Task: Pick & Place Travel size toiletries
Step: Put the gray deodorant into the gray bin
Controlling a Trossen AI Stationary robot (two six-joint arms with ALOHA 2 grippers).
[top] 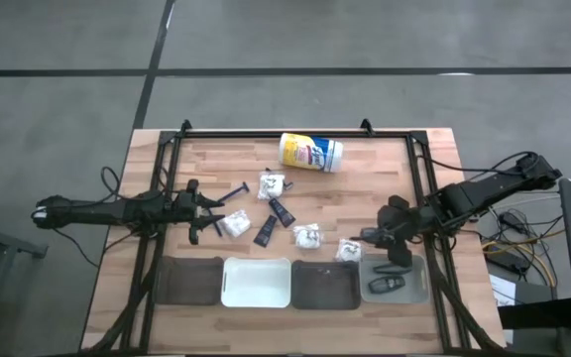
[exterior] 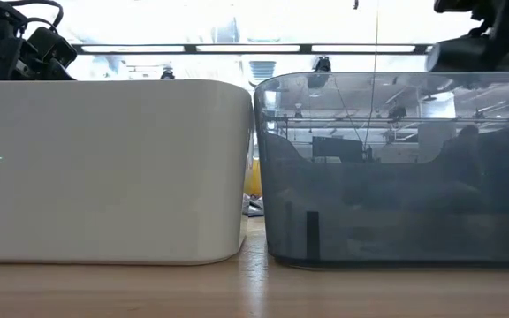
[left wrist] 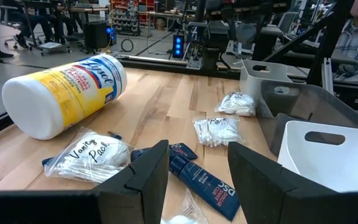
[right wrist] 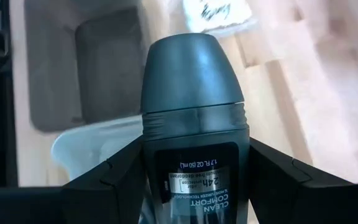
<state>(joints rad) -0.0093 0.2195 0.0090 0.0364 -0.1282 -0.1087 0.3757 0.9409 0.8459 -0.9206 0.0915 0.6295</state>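
White bin (exterior: 104, 168) beside grey translucent bin (exterior: 396, 177)

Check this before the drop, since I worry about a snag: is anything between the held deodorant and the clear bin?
Nothing visible. The right gripper holds the deodorant just behind the clear bin, whose near end looks free.

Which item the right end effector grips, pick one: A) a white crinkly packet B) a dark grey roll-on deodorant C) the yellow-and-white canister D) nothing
B: in the right wrist view the right end effector has its fingers closed against both sides of a dark grey roll-on deodorant, behind the clear bin at the table's right end.
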